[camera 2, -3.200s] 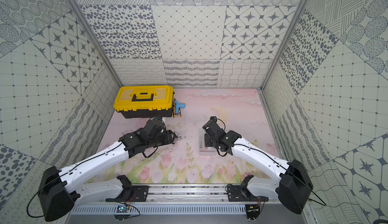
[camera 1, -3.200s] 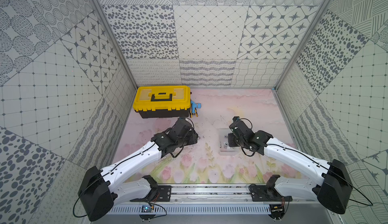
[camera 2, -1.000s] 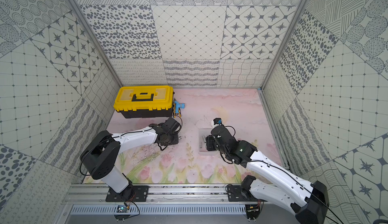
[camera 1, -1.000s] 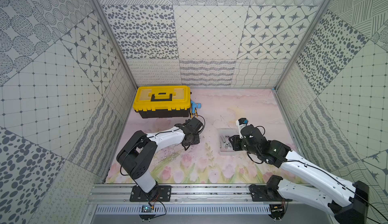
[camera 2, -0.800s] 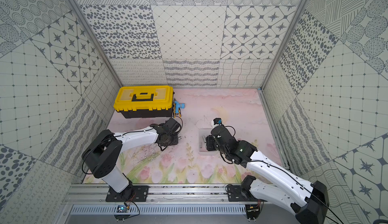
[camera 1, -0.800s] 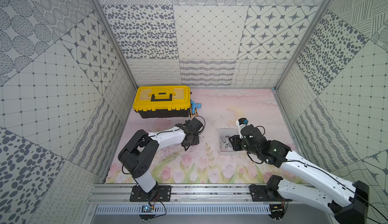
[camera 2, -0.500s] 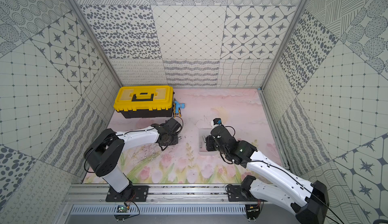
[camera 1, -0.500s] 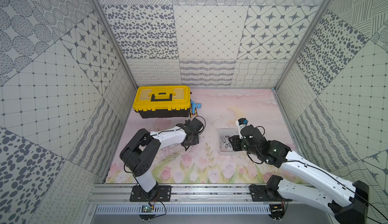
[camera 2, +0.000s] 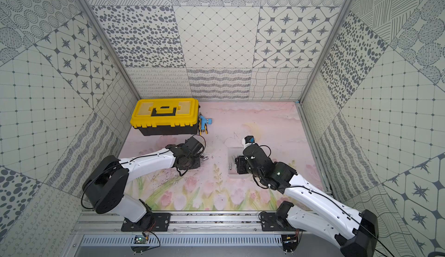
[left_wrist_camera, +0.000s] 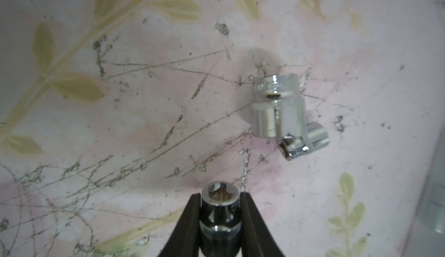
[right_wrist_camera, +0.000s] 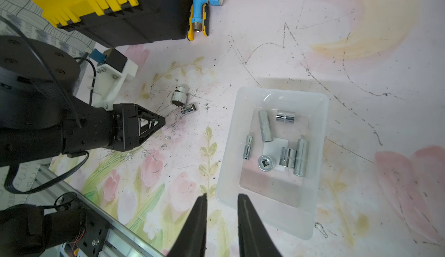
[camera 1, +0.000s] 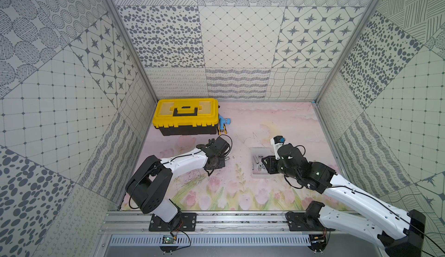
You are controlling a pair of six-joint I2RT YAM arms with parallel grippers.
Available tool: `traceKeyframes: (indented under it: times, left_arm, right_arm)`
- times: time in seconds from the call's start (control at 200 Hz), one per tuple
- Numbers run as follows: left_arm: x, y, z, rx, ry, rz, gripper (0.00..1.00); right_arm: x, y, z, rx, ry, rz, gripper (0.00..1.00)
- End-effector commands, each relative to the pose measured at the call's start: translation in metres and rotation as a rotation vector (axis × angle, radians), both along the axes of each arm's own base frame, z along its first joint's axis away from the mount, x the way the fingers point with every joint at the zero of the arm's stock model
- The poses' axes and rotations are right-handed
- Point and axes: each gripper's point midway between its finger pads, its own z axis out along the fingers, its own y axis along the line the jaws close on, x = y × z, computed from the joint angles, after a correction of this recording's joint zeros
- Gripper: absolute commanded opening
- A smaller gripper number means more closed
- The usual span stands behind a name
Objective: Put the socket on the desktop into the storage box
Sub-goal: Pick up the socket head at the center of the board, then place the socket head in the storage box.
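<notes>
1. Left gripper [left_wrist_camera: 220, 195]: the jaws are closed narrowly on a chrome socket [left_wrist_camera: 220, 211], with one finger against each side. The socket's open end faces up toward the wrist camera. Whether it clears the desktop [left_wrist_camera: 144, 113] cannot be told.
2. Large socket [left_wrist_camera: 277, 106] and small socket [left_wrist_camera: 304, 140]: both lie on the desktop, touching each other. They are just ahead of the left gripper and apart from it.
3. Storage box [right_wrist_camera: 267, 190]: a translucent tray on the desktop, well apart from the two loose sockets, on the right arm's side. Six sockets are inside, five on their sides and one upright socket [right_wrist_camera: 266, 163] standing on end.
4. Right gripper [right_wrist_camera: 222, 196]: the jaws are partly open and hold nothing. They are poised over a corner of the storage box.
5. Yellow-lidded toolbox [camera 1: 186, 113]: stands closed at the desktop's far left corner, with a blue tap [camera 1: 224, 123] just beside it.
</notes>
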Motion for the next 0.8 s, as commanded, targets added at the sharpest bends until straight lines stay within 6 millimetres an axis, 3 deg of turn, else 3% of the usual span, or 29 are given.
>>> traceKeyframes:
  times: [0.0, 0.11, 0.255, 0.35, 0.605, 0.79]
  left_arm:
    - [-0.002, -0.028, 0.054, -0.183, -0.144, -0.136, 0.00]
    - [-0.013, -0.072, 0.110, -0.388, -0.288, -0.366, 0.00]
    - [-0.060, -0.129, 0.162, -0.464, -0.433, -0.770, 0.00]
    - [-0.079, -0.146, 0.173, -0.463, -0.480, -0.884, 0.00]
    - [-0.096, -0.160, 0.190, -0.471, -0.587, -1.006, 0.00]
    - [-0.108, -0.167, 0.200, -0.480, -0.633, -1.098, 0.00]
  right_arm:
    - [-0.002, 0.018, 0.038, 0.171, 0.034, 0.109, 0.38]
    - [-0.005, 0.029, 0.054, 0.314, 0.153, 0.222, 0.46]
    - [-0.014, 0.044, 0.077, 0.387, 0.178, 0.332, 0.56]
    - [-0.018, 0.049, 0.073, 0.400, 0.218, 0.355, 0.58]
    - [-0.030, 0.050, 0.050, 0.384, 0.286, 0.351, 0.55]
    - [-0.041, 0.058, 0.046, 0.388, 0.308, 0.391, 0.54]
